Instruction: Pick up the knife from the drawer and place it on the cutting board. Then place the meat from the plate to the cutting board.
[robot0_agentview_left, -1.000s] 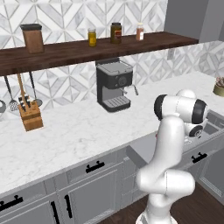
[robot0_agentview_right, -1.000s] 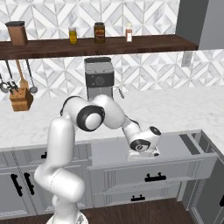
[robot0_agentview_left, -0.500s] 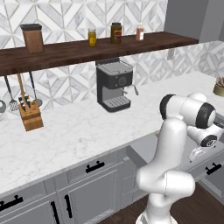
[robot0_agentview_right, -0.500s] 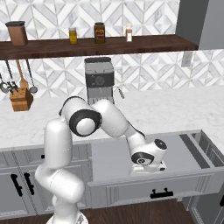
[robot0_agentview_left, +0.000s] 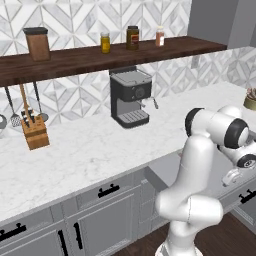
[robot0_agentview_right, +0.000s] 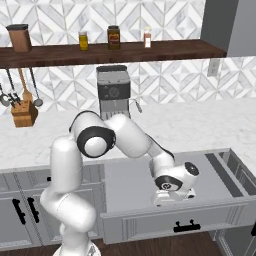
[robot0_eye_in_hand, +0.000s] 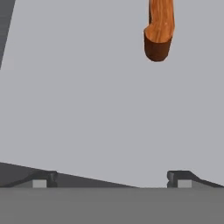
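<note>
The drawer (robot0_agentview_right: 129, 181) stands pulled out below the counter, its grey floor bare on the left. My gripper (robot0_agentview_right: 172, 200) hangs low inside it, near the front wall, pointing down. In the hand view the knife's (robot0_eye_in_hand: 159, 30) bright orange handle lies on the drawer floor (robot0_eye_in_hand: 87, 96) at the top, ahead of my gripper (robot0_eye_in_hand: 113, 178) and a little right of its centre line; the blade runs out of frame. Both fingertips (robot0_eye_in_hand: 48, 177) stand wide apart, open, with nothing between them. The cutting board, plate and meat are out of view.
A black coffee machine (robot0_agentview_right: 113, 95) stands on the marble counter (robot0_agentview_right: 200, 125) behind the drawer. A wooden knife block (robot0_agentview_right: 24, 112) sits far left under a shelf (robot0_agentview_right: 150, 49) carrying jars. Grey cupboard doors (robot0_agentview_left: 95, 227) with black handles lie left of the drawer.
The hand, already low in the drawer, has moved outward with it, ending close over its floor. The jaws have stayed wide open. The drawer has slid further out.
</note>
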